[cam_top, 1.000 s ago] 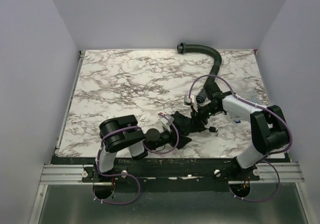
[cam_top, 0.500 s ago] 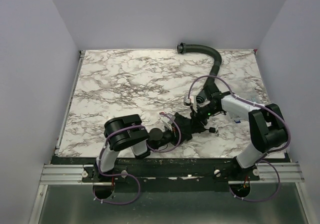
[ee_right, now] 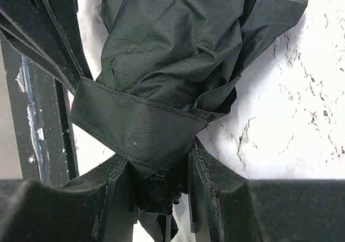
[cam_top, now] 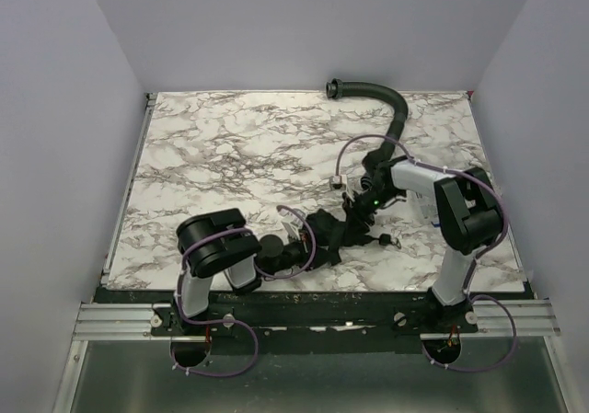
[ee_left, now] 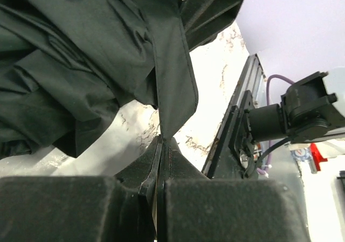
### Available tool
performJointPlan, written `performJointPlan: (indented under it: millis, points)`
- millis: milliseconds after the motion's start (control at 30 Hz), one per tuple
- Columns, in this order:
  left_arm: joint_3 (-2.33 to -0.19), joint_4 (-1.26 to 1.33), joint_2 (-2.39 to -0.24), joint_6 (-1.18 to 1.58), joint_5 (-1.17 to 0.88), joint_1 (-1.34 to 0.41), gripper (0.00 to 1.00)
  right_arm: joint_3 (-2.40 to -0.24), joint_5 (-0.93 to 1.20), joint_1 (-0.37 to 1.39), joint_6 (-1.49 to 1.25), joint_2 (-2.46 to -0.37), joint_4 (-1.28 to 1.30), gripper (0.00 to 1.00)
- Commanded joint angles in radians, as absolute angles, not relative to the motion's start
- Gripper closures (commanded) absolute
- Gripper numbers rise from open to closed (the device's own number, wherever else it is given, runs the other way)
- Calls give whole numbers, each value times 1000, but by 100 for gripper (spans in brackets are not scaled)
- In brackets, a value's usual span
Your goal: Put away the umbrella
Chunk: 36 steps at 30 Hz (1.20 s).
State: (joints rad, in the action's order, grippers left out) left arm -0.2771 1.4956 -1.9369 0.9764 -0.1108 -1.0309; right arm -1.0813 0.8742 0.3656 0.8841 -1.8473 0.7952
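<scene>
Likely soft and slippery, the umbrella (ee_right: 161, 53): left tool (ee_left: 161, 145) pinches its flap (ee_left: 173, 80), right tool (ee_right: 159, 164) clamps its three-o'clock end.

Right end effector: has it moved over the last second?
Yes, slightly: the right end effector has shifted left relative to the unmoved hose.

Tabletop (cam_top: 230, 155): white marble pattern, grey-brown veining, matte. Enclosed on three sides by plain pale lilac-grey panels: back wall (cam_top: 304, 27), left wall (cam_top: 55, 109), right wall (cam_top: 543, 63). Thin metal strip (cam_top: 129, 183) along the tabletop's left edge. Black front edge (cam_top: 304, 300), then aluminium rail (cam_top: 110, 321); dull grey metal surface (cam_top: 304, 376) below. Light even, diffuse; shadows soft
</scene>
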Motion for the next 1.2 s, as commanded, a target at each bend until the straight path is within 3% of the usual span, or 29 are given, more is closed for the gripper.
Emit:
performJointPlan:
  millis: [0, 333, 567, 767, 933, 1000, 1033, 1167]
  points:
    - [-278, 1568, -1875, 1011, -229, -1009, 100, -1154, 834, 370, 954, -1937, 939, 99]
    - [-394, 981, -1574, 669, -342, -982, 100, -1292, 782, 370, 1058, -2060, 1085, 99]
    - [-456, 752, -1527, 469, -547, -913, 87, -1327, 743, 369, 1059, -2115, 1084, 99]
    - [-470, 572, -1469, 381, -582, -907, 62, -1349, 707, 370, 1066, -2143, 1084, 99]
    - [-495, 311, -1237, 150, -378, -905, 31, -1342, 656, 370, 1090, -2150, 1077, 98]
    - [-496, 248, -1144, 38, -292, -904, 16, -1346, 646, 370, 1111, -2154, 1087, 98]
    - [-485, 239, -1096, -13, -241, -903, 3, -1349, 647, 370, 1121, -2157, 1095, 98]
    - [-460, 253, -1009, -177, -210, -876, 1, -1351, 631, 372, 1159, -2158, 1103, 98]
